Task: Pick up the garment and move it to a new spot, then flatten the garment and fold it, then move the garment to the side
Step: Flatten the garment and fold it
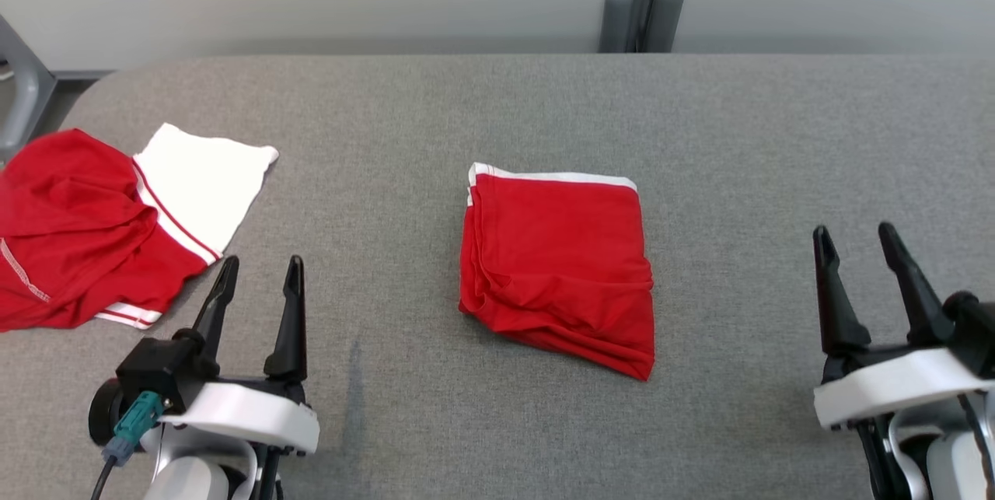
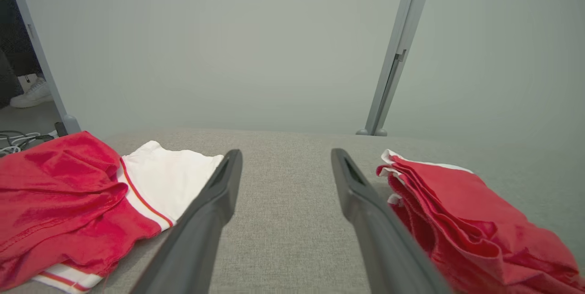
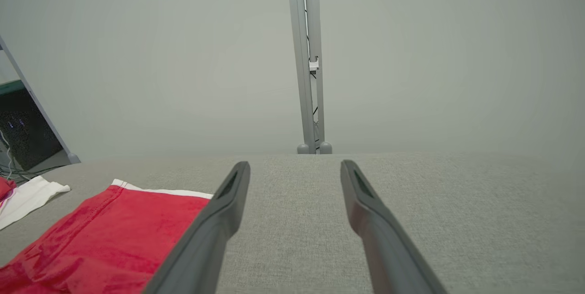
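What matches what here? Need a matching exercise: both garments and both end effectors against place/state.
Things:
1. folded red garment
2. red-and-white garment
3. left end effector
4. right end effector

Place/state:
A. open, bare table around it
B. rumpled, far left of the table
C. centre of the table, neat stack
D. open, next to the red-and-white garment

Pairs: 1-C, 2-B, 3-D, 4-A
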### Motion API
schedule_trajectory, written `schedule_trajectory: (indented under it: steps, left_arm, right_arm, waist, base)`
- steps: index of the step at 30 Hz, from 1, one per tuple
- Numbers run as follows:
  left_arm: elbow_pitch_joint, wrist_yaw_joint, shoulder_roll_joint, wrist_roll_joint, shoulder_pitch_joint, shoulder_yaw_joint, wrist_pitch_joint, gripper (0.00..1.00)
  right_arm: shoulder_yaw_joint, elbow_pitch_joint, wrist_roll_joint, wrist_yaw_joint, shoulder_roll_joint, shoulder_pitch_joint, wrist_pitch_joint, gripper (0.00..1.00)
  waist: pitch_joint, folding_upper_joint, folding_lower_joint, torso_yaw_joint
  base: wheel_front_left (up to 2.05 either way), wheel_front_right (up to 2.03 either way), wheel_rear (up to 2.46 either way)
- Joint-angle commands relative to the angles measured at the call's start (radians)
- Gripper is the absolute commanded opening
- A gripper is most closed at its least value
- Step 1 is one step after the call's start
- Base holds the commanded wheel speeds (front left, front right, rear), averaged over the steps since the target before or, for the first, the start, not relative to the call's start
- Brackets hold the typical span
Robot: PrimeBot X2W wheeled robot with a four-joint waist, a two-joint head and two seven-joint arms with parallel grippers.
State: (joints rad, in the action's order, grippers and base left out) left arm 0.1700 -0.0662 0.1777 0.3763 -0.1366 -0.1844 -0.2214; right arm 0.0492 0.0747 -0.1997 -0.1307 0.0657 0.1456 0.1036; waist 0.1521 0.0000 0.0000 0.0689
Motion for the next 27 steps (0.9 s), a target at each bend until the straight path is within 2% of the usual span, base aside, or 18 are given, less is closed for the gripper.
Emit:
schedule_trajectory:
  steps: [1,12,27]
  left_arm:
    - [-0.008,-0.007,0.010,0.001,0.020,0.004,0.004,1.00]
    - [-0.051,-0.022,0.037,0.001,0.146,-0.022,0.056,1.00]
    - [-0.097,-0.043,0.058,0.008,0.193,-0.025,0.087,1.00]
  right_arm:
    - [0.003,-0.009,0.002,0.000,-0.001,-0.026,-0.007,1.00]
    - [0.036,-0.030,0.006,0.000,-0.010,-0.174,-0.056,1.00]
    - [0.041,-0.064,-0.012,0.000,-0.013,-0.225,-0.088,1.00]
  waist:
    - [-0.028,0.0000,0.0000,-0.003]
    - [-0.163,0.0000,0.0000,-0.005]
    - [-0.191,0.0000,0.0000,-0.005]
  base:
    - [0.00,0.00,0.00]
    - [0.00,0.00,0.00]
    - [0.00,0.00,0.00]
